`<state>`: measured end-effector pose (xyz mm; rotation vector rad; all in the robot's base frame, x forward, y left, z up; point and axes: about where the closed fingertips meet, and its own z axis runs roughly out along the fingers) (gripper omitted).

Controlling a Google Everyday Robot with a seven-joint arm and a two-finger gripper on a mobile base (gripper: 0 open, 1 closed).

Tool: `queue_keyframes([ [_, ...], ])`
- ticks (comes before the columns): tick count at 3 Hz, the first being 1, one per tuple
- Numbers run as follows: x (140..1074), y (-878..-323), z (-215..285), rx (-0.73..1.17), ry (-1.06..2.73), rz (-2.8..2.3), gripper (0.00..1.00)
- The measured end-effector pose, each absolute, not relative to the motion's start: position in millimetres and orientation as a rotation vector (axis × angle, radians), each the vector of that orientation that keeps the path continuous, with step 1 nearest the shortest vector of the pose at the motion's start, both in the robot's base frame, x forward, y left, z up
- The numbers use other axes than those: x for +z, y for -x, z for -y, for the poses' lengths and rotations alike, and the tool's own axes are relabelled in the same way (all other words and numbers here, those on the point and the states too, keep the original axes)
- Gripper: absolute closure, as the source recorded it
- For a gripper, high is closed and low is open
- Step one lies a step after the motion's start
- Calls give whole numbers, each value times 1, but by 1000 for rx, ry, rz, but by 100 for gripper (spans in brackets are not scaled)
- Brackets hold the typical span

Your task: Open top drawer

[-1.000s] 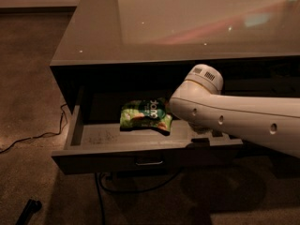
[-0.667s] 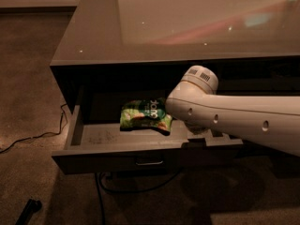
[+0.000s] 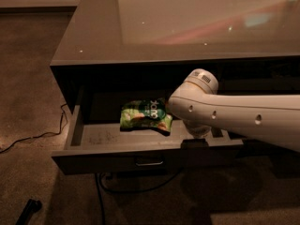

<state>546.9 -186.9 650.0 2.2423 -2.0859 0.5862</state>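
Brown carpet (image 3: 28,78) with black cable (image 3: 35,137) beside a glossy cabinet top (image 3: 187,27).

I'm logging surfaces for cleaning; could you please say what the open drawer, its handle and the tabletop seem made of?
Top drawer: dull, flat grey, probably laminate or painted wood. Handle: pale glint, likely metal. Tabletop: glossy with reflections, perhaps glass or lacquer. The gripper sits at the drawer's front rim.

I see the top drawer (image 3: 112,157) standing open beneath the glossy tabletop (image 3: 187,22), with a small metal handle (image 3: 150,162) centred on its front. A green snack bag (image 3: 145,118) lies in its grey tray. My white arm (image 3: 234,114) comes in from the right. The end effector (image 3: 203,136) hangs just inside the drawer's front edge, beside the bag.
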Motion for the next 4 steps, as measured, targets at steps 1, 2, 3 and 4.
queue_keyframes([
  [1, 642, -544, 191, 553, -2221, 2075, 100],
  [2, 633, -531, 203, 529, -2168, 2058, 100],
  [3, 633, -531, 203, 529, -2167, 2058, 81],
  [4, 633, -531, 203, 529, -2167, 2058, 58],
])
